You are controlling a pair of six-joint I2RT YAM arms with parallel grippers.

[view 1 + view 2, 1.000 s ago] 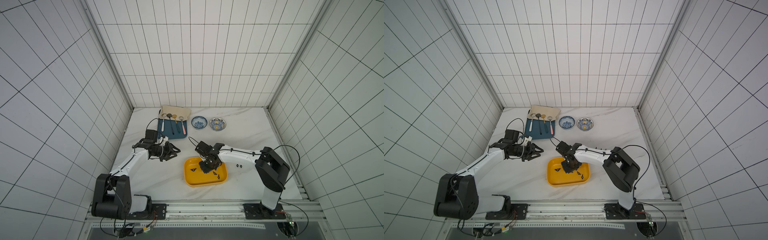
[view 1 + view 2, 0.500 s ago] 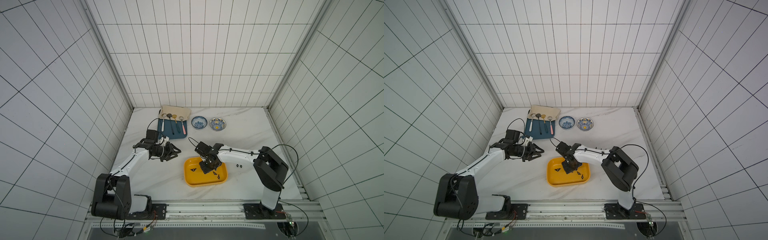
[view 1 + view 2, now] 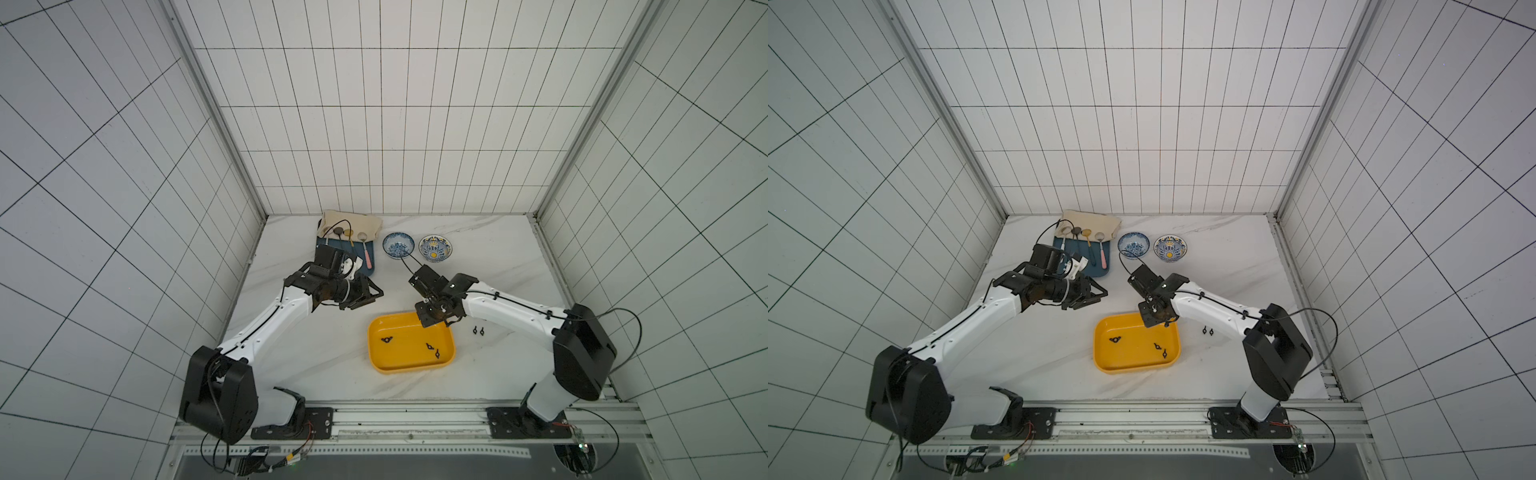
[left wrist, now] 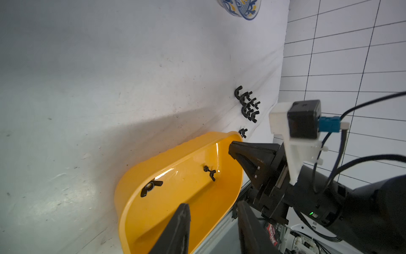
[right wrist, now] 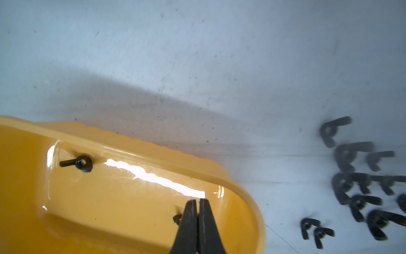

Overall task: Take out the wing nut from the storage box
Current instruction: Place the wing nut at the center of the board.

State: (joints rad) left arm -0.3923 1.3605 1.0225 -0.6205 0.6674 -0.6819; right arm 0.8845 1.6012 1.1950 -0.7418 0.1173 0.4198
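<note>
We see the yellow storage box (image 3: 409,368) lying on the white table (image 3: 324,340), near its front edge and between the two arms. In both top views three black wing nuts (image 3: 386,340) lie on its floor: one alone on the side toward the left arm, and two close together (image 3: 1161,350) toward the right arm's side.

The right gripper (image 3: 434,320) points down over the box's far corner on the right arm's side. In the right wrist view its jaws (image 5: 197,200) are pressed together and we can make out nothing between the tips. A small dark wing nut (image 5: 176,218) peeks out just beside one finger, and we cannot tell whether they touch.

The left gripper (image 3: 372,296) hangs above the bare table, apart from the box on its far left side. In its wrist view the fingers (image 4: 178,228) stand clearly apart with nothing between them.

More wing nuts (image 4: 247,105) lie heaped on the table beyond the box. Two patterned blue bowls (image 3: 398,245) stand near the back wall.

The only writing we find is white print on a red label (image 4: 272,233) low in the left wrist view, too small to read.
</note>
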